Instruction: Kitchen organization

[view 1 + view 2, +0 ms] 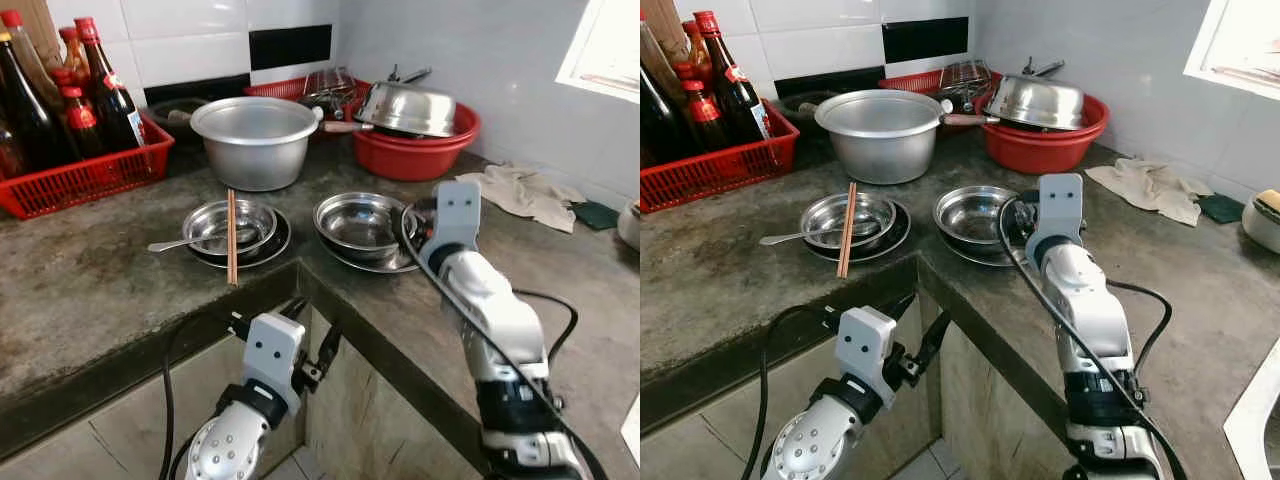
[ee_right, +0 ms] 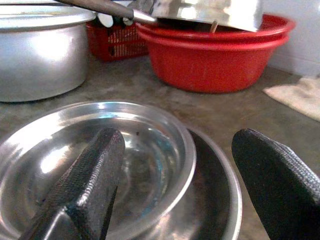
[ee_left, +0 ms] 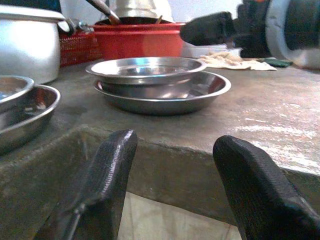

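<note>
On a grey stone kitchen counter (image 1: pixel 90 280), a shallow round steel bowl (image 1: pixel 355 222) rests nested in a wider steel plate (image 2: pixel 220 185); the right gripper (image 2: pixel 175 185), arm stretched forward over the counter, hangs just above the bowl's near rim, jaws wide, one finger seemingly inside the rim; the left gripper (image 3: pixel 170 180), jaws also wide, waits low just off the counter edge, farther off.

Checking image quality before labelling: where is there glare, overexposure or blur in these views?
Left eye view: window blown out white, scene sharp. Right eye view: highlights on the big pot. Left wrist view: fingers close and soft, stacked bowls clear. Right wrist view: bright reflections in the steel bowl, fingertips blurred.
</note>
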